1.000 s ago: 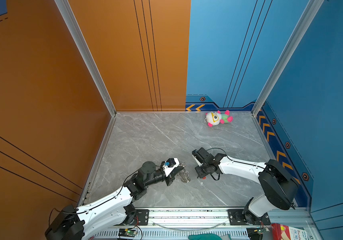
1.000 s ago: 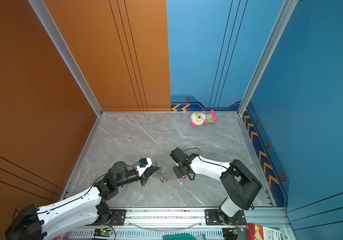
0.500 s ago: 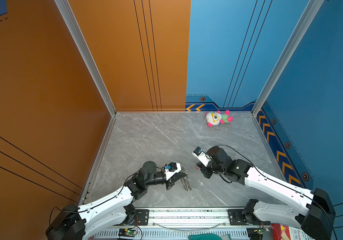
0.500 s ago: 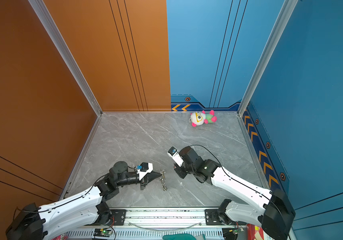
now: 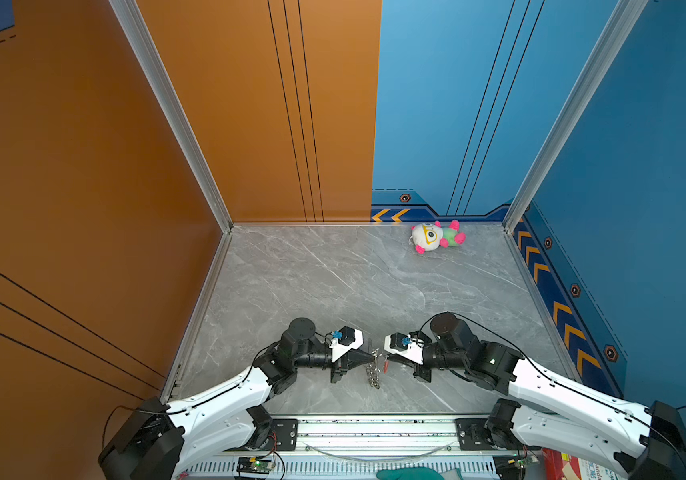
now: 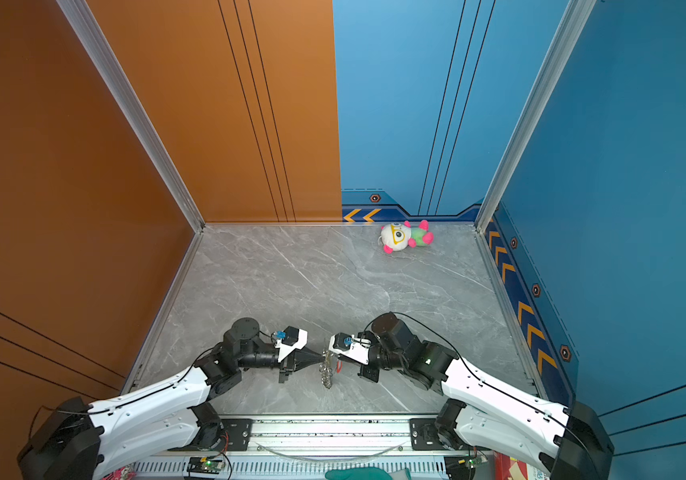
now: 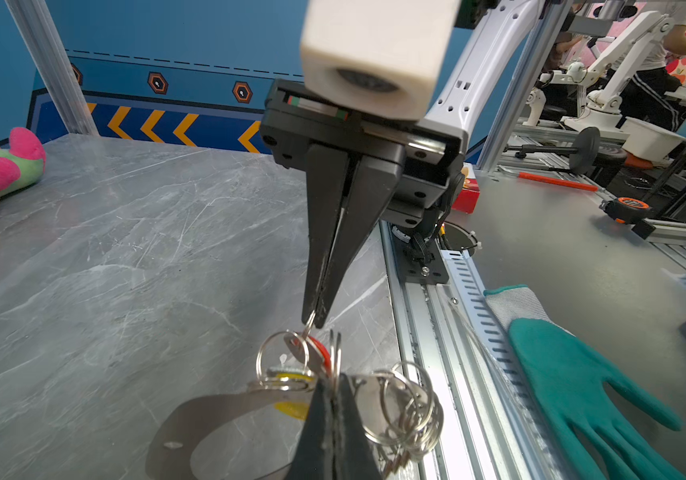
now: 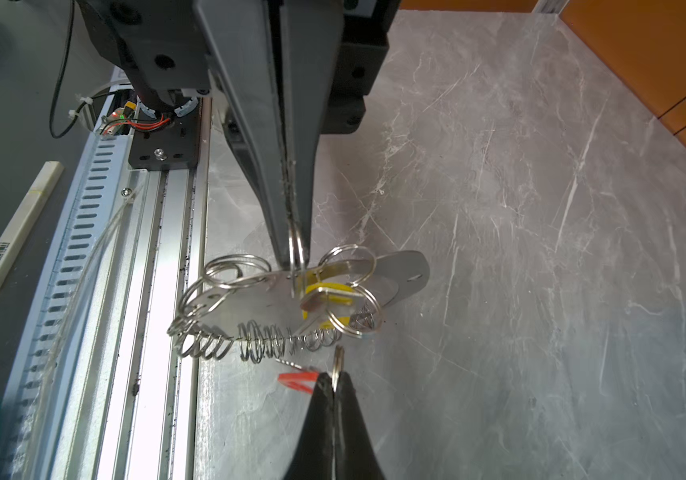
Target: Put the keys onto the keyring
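Tabletop point(image 5: 333, 282) of grey marble in both top views: the left gripper point(image 5: 370, 355) and right gripper point(image 5: 387, 358) face tip to tip near the front edge, and the keyring point(image 5: 373, 374) dangles between them. A plush toy point(image 5: 436, 237) lies well apart by the back wall.

Left wrist view: the left gripper's jaws are pressed together on one of the keyring's wire rings. Opposite, the right gripper pinches a small ring carrying the red key point(image 7: 321, 352). The yellow key point(image 7: 289, 376) sits against the keyring's flat loop. A green glove point(image 7: 574, 386) lies beyond the rail point(image 7: 426, 340).

Right wrist view: the right gripper, jaws together on its small ring, holds the red key point(image 8: 296, 380) just beside the keyring's point(image 8: 258, 301) coiled edge. Whether the two are linked, I cannot tell.
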Motion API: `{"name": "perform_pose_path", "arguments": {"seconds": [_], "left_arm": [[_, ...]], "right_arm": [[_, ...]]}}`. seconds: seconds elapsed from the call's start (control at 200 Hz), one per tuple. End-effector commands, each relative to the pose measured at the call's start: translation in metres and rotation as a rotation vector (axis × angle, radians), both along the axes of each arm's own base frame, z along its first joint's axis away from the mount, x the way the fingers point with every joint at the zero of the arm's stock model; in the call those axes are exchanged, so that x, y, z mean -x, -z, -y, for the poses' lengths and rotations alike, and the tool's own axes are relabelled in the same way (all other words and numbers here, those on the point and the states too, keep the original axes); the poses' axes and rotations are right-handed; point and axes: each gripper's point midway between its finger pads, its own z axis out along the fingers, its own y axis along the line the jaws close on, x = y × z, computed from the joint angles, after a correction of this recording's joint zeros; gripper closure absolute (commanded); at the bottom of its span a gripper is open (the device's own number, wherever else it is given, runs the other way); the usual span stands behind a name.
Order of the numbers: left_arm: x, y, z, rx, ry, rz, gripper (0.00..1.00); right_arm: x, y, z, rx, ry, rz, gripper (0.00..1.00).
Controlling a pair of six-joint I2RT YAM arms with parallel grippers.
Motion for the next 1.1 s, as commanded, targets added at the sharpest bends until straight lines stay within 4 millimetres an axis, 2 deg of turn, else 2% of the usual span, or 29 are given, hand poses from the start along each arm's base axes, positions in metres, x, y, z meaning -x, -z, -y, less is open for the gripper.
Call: {"name": "perform_pose_path", "arguments": {"seconds": [0.0, 0.315, 0.415, 0.536, 0.646, 0.846, 0.956, 1.096], "left_arm": [[0.004, -0.023, 0.004, 0.058, 0.06, 0.032, 1.0], [0.013, -0.024, 0.007, 0.061, 0.127, -0.01, 1.0], [0.011, -0.023, 0.007, 0.059, 0.121, -0.01, 1.0], [0.003, -0.021, 0.007, 0.049, 0.074, -0.003, 1.0], [-0.005, -0.017, 0.006, 0.032, 0.025, 0.006, 1.0], [0.0, -0.018, 0.008, 0.034, 0.069, -0.019, 1.0], [0.005, -0.019, 0.009, 0.038, 0.097, -0.033, 1.0], [0.006, -0.017, 0.011, 0.034, 0.113, -0.052, 1.0]], "right_arm": [[0.004, -0.018, -0.007, -0.083, -0.078, 0.119, 1.0], [0.016, -0.017, -0.003, -0.092, -0.155, 0.307, 1.0], [0.017, -0.018, -0.002, -0.101, -0.144, 0.365, 1.0], [0.01, -0.023, 0.005, -0.095, -0.075, 0.428, 1.0], [0.012, -0.025, 0.009, -0.088, -0.061, 0.457, 1.0], [0.01, -0.032, 0.007, -0.079, -0.074, 0.494, 1.0], [0.006, -0.028, 0.007, -0.065, -0.068, 0.5, 1.0], [0.011, -0.026, 0.003, -0.081, -0.103, 0.491, 1.0]]}}
